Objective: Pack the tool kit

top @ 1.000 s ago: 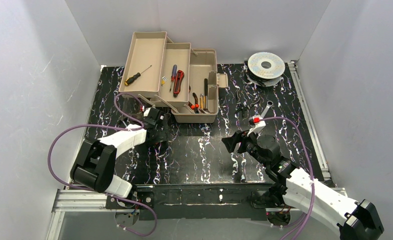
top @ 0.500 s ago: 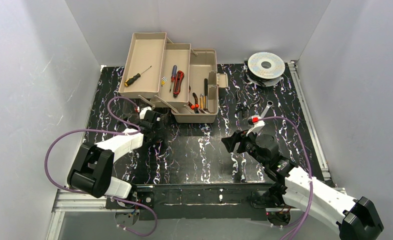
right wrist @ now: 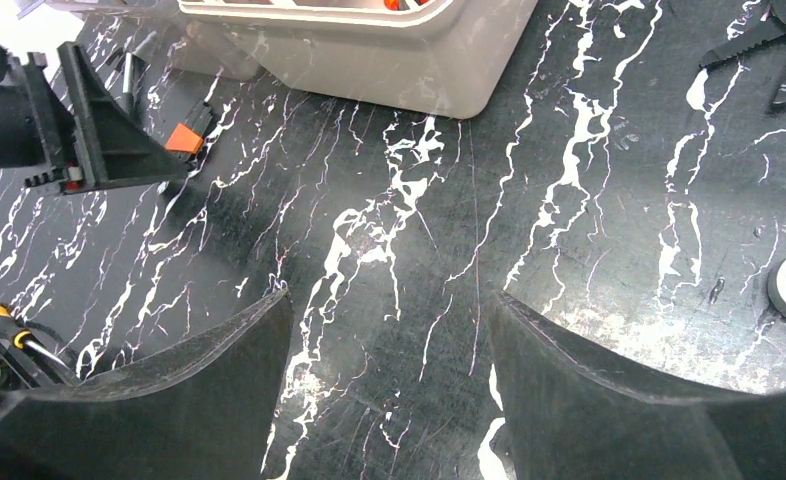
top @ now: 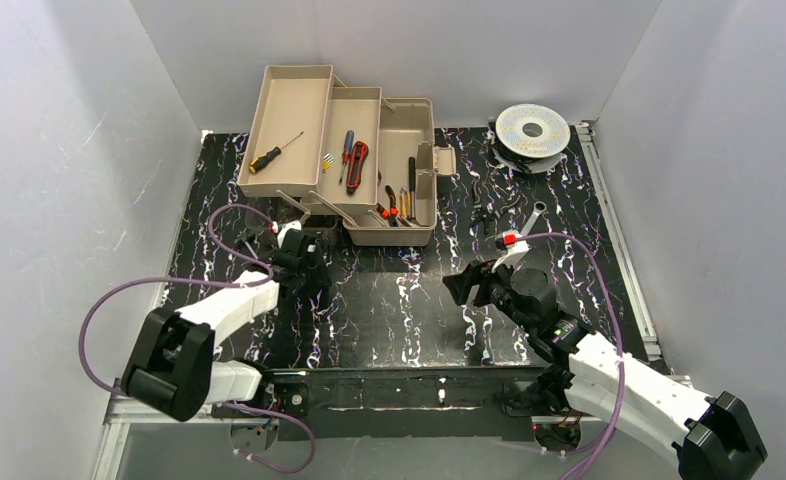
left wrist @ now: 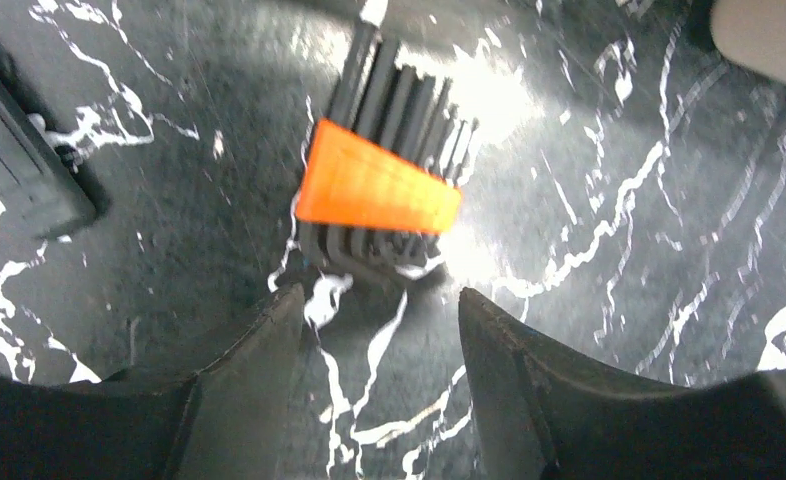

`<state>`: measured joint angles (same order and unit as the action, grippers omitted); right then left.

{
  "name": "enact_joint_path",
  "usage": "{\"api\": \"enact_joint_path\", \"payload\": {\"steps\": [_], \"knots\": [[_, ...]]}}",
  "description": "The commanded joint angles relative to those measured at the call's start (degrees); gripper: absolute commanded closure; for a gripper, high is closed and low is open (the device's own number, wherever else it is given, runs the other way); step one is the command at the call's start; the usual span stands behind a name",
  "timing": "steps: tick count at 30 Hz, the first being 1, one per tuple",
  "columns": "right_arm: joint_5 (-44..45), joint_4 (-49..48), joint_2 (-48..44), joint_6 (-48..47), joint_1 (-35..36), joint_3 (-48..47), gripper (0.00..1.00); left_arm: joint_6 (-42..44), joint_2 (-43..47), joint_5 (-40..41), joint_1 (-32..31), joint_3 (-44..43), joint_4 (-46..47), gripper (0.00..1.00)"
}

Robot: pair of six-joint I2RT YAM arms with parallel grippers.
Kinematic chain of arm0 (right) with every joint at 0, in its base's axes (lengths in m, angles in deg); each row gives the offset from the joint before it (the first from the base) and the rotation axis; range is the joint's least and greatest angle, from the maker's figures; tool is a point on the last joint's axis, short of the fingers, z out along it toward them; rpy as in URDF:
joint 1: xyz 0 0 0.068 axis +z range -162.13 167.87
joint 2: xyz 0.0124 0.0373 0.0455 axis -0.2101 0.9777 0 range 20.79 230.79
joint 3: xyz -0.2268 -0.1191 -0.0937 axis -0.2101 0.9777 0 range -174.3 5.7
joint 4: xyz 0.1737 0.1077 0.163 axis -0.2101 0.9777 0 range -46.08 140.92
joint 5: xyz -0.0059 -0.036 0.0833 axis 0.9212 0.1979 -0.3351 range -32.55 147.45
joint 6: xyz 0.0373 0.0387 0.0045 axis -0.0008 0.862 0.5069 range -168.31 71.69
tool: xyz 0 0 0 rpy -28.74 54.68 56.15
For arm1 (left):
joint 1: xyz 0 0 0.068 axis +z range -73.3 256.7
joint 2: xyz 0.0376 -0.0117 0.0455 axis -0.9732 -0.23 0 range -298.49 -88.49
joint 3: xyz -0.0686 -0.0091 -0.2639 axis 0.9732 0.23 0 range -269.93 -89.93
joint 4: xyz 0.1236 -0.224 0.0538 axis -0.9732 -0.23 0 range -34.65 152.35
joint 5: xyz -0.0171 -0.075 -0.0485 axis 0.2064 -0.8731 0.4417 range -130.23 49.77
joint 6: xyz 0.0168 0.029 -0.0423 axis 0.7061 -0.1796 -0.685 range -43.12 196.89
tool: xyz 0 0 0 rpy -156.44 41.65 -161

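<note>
Viewing from above: finding the toolbox (top: 401, 170) standing open at the far side of the tabletop (top: 409, 300), trays fanned out leftward, a screwdriver (top: 274, 152) lying in the outermost tray. Catching clearly only from the left wrist a hex key set (left wrist: 379, 190) in an orange holder, lying flat just beyond the left fingers (left wrist: 254, 370), spread wide and gripping nothing. Seeing from the right wrist the right fingers (right wrist: 219, 390) likewise parted and empty, hovering over bare tabletop, facing the toolbox's near wall.
</note>
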<state>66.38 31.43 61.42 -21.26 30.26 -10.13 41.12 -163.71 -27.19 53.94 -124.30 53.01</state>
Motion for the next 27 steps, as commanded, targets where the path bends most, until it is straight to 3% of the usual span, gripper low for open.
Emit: {"api": "enact_joint_path", "payload": {"steps": [1,5,6,9,10,21,27], "knots": [[0.45,-3.76,0.18,0.28,-0.09,0.43,0.22,-0.10,7.88,-5.09,-0.93,1.03,-5.36,0.43],[0.35,-4.23,0.61,0.28,-0.03,0.43,0.22,-0.25,12.57,-5.47,-1.34,0.64,-9.09,0.43],[0.32,-4.26,0.69,0.35,-0.03,0.37,0.22,-0.19,13.07,-5.09,-1.33,0.74,-9.52,0.39],[0.29,-4.52,1.13,0.31,-0.03,0.27,0.22,0.41,11.76,-1.94,-1.32,-0.12,-10.27,0.04],[0.27,-4.46,1.28,0.29,-0.03,0.27,0.22,1.20,10.28,-0.97,-1.32,-0.92,-10.44,0.02],[0.94,-3.90,0.82,0.14,-0.05,0.46,0.22,9.53,-5.96,5.61,-1.32,-5.61,-1.33,0.02],[1.01,-4.07,1.28,0.24,-0.05,0.51,0.22,11.14,-10.23,6.33,-1.33,-6.00,2.97,0.08]]}}
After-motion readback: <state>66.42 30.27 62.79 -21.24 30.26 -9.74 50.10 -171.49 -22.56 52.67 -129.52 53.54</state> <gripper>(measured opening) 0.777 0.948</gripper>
